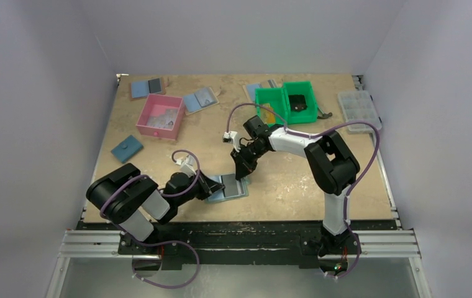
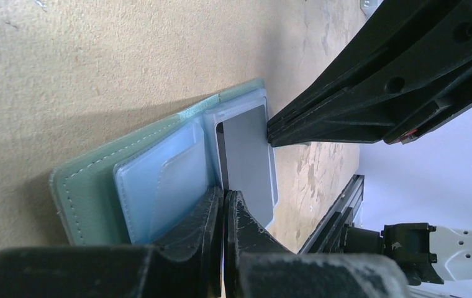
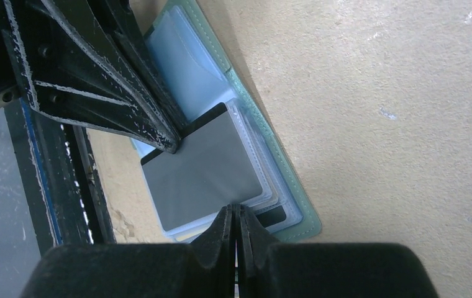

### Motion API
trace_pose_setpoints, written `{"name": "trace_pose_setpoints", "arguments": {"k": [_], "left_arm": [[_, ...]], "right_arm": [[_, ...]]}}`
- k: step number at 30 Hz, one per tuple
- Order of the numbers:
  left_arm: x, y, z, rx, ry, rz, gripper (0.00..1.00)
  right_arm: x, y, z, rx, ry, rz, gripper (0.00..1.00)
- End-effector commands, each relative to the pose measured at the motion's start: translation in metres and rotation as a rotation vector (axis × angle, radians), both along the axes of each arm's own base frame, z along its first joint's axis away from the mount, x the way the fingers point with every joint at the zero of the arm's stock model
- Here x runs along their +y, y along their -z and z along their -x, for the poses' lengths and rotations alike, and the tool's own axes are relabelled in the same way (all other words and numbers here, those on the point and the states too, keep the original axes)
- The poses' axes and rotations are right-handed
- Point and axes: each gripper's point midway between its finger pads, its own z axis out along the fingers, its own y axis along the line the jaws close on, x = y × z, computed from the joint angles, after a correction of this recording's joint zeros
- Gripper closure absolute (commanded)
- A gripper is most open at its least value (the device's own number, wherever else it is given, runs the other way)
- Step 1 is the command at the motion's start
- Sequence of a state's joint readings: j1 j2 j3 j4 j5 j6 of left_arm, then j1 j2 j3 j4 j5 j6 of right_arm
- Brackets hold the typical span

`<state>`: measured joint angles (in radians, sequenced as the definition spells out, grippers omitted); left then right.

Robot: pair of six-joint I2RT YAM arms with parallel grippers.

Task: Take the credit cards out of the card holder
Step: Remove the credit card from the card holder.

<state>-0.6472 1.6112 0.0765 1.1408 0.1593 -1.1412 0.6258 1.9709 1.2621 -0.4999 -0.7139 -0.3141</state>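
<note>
Saw plain pale lilac-grey walls (image 1: 35, 93) closing off the left, far and right edges of a beige, mottled flat tabletop (image 1: 295, 192). Noted a silver and black metal rail frame (image 1: 252, 239) along the near edge. Found even, soft light, with faint shadows only.

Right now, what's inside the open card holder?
In the card holder, pale blue sleeves and a grey panel. No orange-yellow card shows; anything beneath the panel is covered.
</note>
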Motion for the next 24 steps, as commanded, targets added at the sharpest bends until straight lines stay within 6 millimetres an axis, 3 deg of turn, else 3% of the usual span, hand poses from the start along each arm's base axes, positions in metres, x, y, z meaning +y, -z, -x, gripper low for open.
{"name": "trace_pose_setpoints", "arguments": {"k": [1,24], "left_arm": [[0.003,-0.006,0.004,-0.030,0.032,0.009,1.00],[0.015,-0.002,0.016,0.008,0.050,0.029,1.00]], "right_arm": [[-0.016,0.031,-0.014,-0.076,0.030,0.134,0.92],[-0.018,0.035,-0.012,-0.066,0.020,0.148,0.89]]}}
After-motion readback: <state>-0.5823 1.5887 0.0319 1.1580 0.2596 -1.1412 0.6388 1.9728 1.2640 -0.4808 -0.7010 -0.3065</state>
